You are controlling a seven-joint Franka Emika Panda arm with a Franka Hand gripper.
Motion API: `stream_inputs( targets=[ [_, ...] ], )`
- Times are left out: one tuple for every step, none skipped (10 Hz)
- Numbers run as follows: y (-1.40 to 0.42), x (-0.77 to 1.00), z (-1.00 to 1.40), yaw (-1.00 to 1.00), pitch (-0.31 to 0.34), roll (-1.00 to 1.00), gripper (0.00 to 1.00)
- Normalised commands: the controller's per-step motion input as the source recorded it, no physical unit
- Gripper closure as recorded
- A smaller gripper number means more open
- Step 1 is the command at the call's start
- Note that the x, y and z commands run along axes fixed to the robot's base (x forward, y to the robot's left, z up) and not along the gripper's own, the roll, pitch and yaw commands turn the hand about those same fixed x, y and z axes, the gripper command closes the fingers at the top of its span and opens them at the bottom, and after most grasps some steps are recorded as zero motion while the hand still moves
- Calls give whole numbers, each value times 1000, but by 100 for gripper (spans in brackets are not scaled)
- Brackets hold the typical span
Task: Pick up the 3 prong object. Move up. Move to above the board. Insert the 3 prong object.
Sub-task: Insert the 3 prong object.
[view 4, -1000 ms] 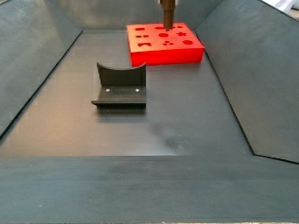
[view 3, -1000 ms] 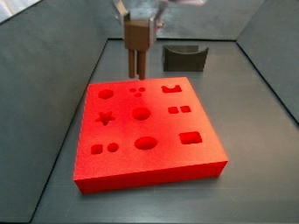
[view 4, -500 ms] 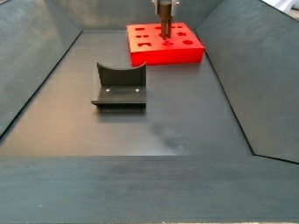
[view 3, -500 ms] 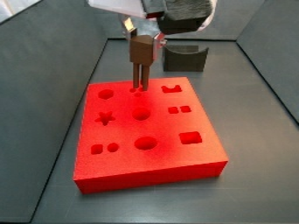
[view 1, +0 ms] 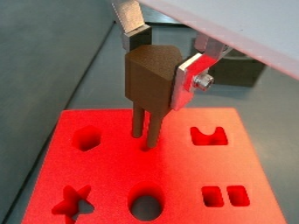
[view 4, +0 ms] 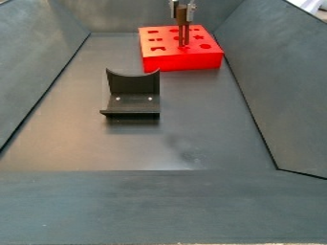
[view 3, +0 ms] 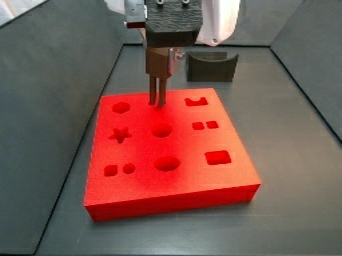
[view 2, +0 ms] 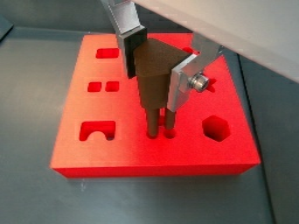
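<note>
Wrist views show the gripper point(view 1: 158, 59) pinching the small brown wooden 3 prong object point(view 1: 149, 83) by its blocky top, prongs touching the big red board point(view 1: 117, 188). It looks light, stiff, with thin breakable prongs.

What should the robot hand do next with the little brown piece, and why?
Probably keep pushing it straight down a little. The hand grips the brown piece upright over the red board, and the prongs meet the board at its small dot holes. The blocky top stands well above the surface, so the piece does not look fully in yet.
</note>
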Motion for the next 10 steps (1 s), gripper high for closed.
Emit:
stream_inputs(
  targets=[
    [34,60,-89,-880,-84,-23,100],
    [0,0,0,0,-17,0,100],
    [40,-89,0,0,0,0,100],
    [91,-460,-89,-220,0,31,100],
    [0,-429,-209,-320,-59,36,100],
    [-14,-183,-460,-331,-147,29,100],
    [-160,-57,-651,-346,-203,39,100],
    [-234,66,-597,-417,-191,0,100],
    [-66,151,-306,-371,-171,0,100],
    [0,71,0,-77,0,0,100]
  ],
)
